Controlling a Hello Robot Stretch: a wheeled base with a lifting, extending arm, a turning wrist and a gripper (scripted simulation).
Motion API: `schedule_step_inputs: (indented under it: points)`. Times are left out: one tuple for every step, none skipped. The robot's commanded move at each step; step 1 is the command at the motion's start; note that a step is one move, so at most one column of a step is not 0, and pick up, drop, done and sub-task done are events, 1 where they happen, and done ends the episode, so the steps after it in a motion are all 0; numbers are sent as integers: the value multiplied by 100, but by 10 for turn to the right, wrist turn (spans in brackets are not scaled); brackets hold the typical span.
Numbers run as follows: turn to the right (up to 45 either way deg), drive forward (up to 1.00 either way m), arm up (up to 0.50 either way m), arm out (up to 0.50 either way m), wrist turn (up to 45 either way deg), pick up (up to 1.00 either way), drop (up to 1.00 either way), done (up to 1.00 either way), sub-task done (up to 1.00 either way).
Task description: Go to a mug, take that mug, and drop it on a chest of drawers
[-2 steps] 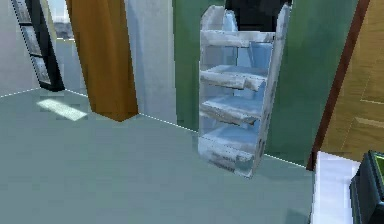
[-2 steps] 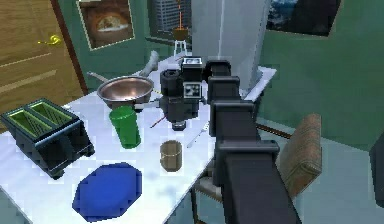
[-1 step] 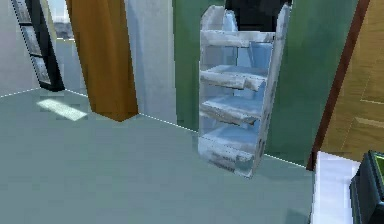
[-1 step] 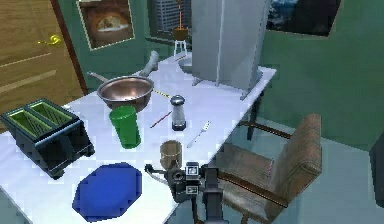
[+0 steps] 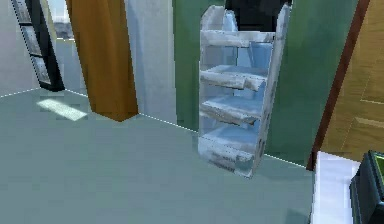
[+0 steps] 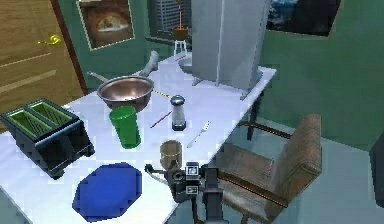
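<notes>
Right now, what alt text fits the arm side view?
The claw shows at the near edge of a white table, close to a brown mug; a green cup, blue plate, toaster and copper pan share it, a wooden chair alongside.

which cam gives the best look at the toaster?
The arm side view. There the whole toaster stands on the white table at the view's left, with its top slots and two sides visible. The forward view catches a cropped part of it at its lower right edge.
</notes>
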Motion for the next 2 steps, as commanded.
schedule_step_inputs:
  points:
    - [0,0,10,0,0,0,0,0,0]
    - [0,0,18,0,0,0,0,0,0]
